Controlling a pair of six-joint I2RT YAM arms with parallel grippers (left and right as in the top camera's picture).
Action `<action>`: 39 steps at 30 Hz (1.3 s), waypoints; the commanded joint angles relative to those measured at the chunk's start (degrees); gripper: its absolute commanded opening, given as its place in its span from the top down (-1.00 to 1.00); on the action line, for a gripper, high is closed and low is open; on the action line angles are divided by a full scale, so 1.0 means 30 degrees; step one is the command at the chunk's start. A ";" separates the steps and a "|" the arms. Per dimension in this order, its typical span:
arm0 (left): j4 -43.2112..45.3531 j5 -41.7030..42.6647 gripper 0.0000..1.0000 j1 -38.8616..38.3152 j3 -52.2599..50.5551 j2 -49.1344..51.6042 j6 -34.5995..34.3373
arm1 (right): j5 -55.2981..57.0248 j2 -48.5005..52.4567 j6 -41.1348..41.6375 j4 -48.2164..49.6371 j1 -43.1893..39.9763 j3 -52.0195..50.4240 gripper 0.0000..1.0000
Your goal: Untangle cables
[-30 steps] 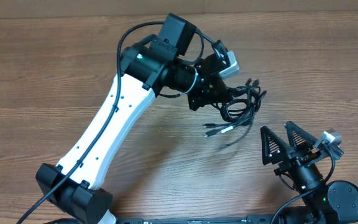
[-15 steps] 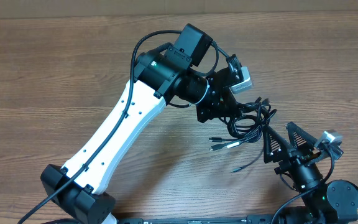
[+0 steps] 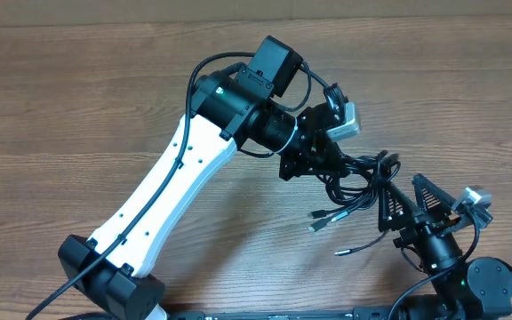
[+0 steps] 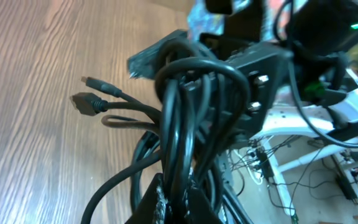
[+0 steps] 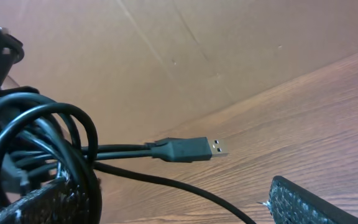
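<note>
The cables [image 3: 363,182] are a bunch of thin black cords with plug ends hanging above the table [image 3: 323,220]. My left gripper [image 3: 332,164] is shut on the bunch and holds it above the table. In the left wrist view the cords [image 4: 191,118] run up between the fingers [image 4: 179,202]. My right gripper [image 3: 412,203] is open, with its left finger touching the bunch's right edge. In the right wrist view the cords [image 5: 42,143] loop over the left finger, and a USB plug [image 5: 191,149] sticks out between the fingers [image 5: 179,205].
The wooden table [image 3: 78,98] spreads left and behind. The left arm's white link [image 3: 167,196] crosses the middle. A cardboard wall [image 5: 166,50] stands behind the table.
My left gripper has carried the bunch toward me and slightly to the right, up against my right gripper's left finger. The trailing plug ends moved with it. The right arm stayed in place.
</note>
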 commanded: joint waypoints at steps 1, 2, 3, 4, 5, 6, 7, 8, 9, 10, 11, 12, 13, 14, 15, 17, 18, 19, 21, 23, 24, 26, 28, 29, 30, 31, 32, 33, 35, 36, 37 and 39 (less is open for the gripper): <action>0.0087 0.3082 0.92 -0.0007 0.0153 -0.0685 0.1319 | 0.0204 0.0044 -0.0102 -0.0153 -0.0051 0.0481 -0.90; 0.0095 0.3264 0.92 0.0000 0.0153 -0.0685 0.1326 | 0.0204 0.0044 -0.0102 -0.0153 -0.0051 0.0481 -0.90; 0.0095 0.3322 0.92 -0.0007 0.0153 -0.0685 0.1319 | 0.0204 0.0044 -0.0102 -0.0153 -0.0051 0.0481 -0.90; 0.0080 0.3373 0.92 -0.0015 0.0153 -0.0685 0.1319 | 0.0204 0.0044 -0.0102 -0.0146 -0.0051 0.0481 -0.90; 0.0080 0.3395 0.92 -0.0036 0.0153 -0.0685 0.1319 | 0.0197 0.0044 -0.0102 -0.0146 -0.0051 0.0481 -0.91; 0.0080 0.3497 0.92 -0.0044 0.0153 -0.0685 0.1319 | 0.0189 0.0044 -0.0102 -0.0146 -0.0051 0.0481 -0.96; 0.0087 0.3636 0.92 -0.0044 0.0153 -0.0685 0.1319 | 0.0175 0.0044 -0.0102 -0.0146 -0.0044 0.0481 -0.99; 0.0095 0.3796 0.92 -0.0044 0.0153 -0.0685 0.1319 | 0.0102 0.0044 -0.0102 -0.0138 -0.0051 0.0481 -1.00; 0.0095 0.3789 0.92 -0.0051 0.0153 -0.0685 0.1326 | -0.0051 0.0044 -0.0109 -0.0095 -0.0044 0.0481 -1.00; 0.0102 0.3767 0.92 -0.0080 0.0153 -0.0685 0.1326 | -0.0328 0.0044 -0.0109 -0.0007 -0.0044 0.0481 -1.00; 0.0124 0.3759 0.92 -0.0131 0.0153 -0.0685 0.1326 | -0.0714 0.0044 -0.0117 0.0211 -0.0044 0.0481 -1.00; 0.0182 0.3759 0.92 -0.0182 0.0153 -0.0685 0.1326 | -0.1115 0.0044 -0.0124 0.0430 -0.0044 0.0481 -1.00; 0.0270 0.3738 0.92 -0.0248 0.0153 -0.0685 0.1326 | -0.1428 0.0044 -0.0182 0.0619 -0.0044 0.0481 -1.00; 0.0452 0.3679 0.92 -0.0306 0.0153 -0.0685 0.1326 | -0.1974 0.0044 -0.0291 0.0911 -0.0044 0.0481 -0.97; 0.0634 0.3621 0.92 -0.0321 0.0153 -0.0685 0.1319 | -0.2375 0.0044 -0.0561 0.1107 -0.0044 0.0481 -0.93; 0.1122 0.3475 0.92 -0.0321 0.0153 -0.0685 0.1304 | -0.2914 0.0044 -0.0984 0.1311 -0.0044 0.0481 -0.82; 0.1231 0.3424 0.92 -0.0321 0.0153 -0.0685 0.1304 | -0.2994 0.0044 -0.1056 0.1326 -0.0044 0.0481 -0.78; 0.1341 0.3424 0.92 -0.0328 0.0153 -0.0685 0.1311 | -0.3016 0.0044 -0.1049 0.1326 -0.0044 0.0481 -0.71; 0.1370 0.3424 0.92 -0.0328 0.0153 -0.0685 0.1304 | -0.3053 0.0044 -0.1049 0.1333 -0.0044 0.0481 -0.63; 0.1348 0.3417 0.92 -0.0408 0.0153 -0.0685 0.1304 | -0.3249 0.0044 -0.1064 0.1384 -0.0044 0.0481 -0.61; 0.1355 0.3417 0.92 -0.0444 0.0153 -0.0685 0.1304 | -0.3373 0.0044 -0.1115 0.1450 -0.0044 0.0481 -0.61; 0.1362 0.3424 0.92 -0.0641 0.0153 -0.0685 0.1311 | -0.3402 0.0044 -0.1115 0.1545 -0.0044 0.0481 -0.61; 0.1377 0.3344 0.92 -0.0969 0.0153 -0.0685 0.1311 | -0.3395 0.0044 -0.1115 0.1574 -0.0044 0.0481 -0.61; 0.1377 0.3337 0.92 -0.1093 0.0153 -0.0685 0.1311 | -0.3381 0.0044 -0.1115 0.1566 -0.0044 0.0481 -0.61; 0.1370 0.3337 0.92 -0.1246 0.0153 -0.0685 0.1311 | -0.3322 0.0044 -0.1115 0.1552 -0.0044 0.0481 -0.61; 0.1348 0.3337 0.92 -0.1413 0.0153 -0.0685 0.1311 | -0.3191 0.0044 -0.1115 0.1508 -0.0044 0.0481 -0.52; 0.1290 0.3337 0.92 -0.1472 0.0153 -0.0685 0.1319 | -0.3053 0.0044 -0.1100 0.1435 -0.0044 0.0481 -0.45; 0.1166 0.3279 0.92 -0.1588 0.0153 -0.0685 0.1319 | -0.2892 0.0044 -0.1100 0.1370 -0.0051 0.0481 -0.30; 0.1056 0.2965 0.92 -0.1676 0.0153 -0.0685 0.1319 | -0.2885 0.0044 -0.1086 0.1377 -0.0051 0.0481 -0.11; 0.1035 0.2710 0.92 -0.1683 0.0153 -0.0685 0.1311 | -0.2885 0.0044 -0.1086 0.1384 -0.0051 0.0488 -0.07; 0.0991 0.2535 0.92 -0.1676 0.0153 -0.0685 0.1311 | -0.2885 0.0044 -0.1093 0.1377 -0.0051 0.0488 -0.04; 0.0998 0.2120 0.92 -0.1625 0.0153 -0.0685 0.1311 | -0.2892 0.0044 -0.1093 0.1370 -0.0044 0.0481 -0.03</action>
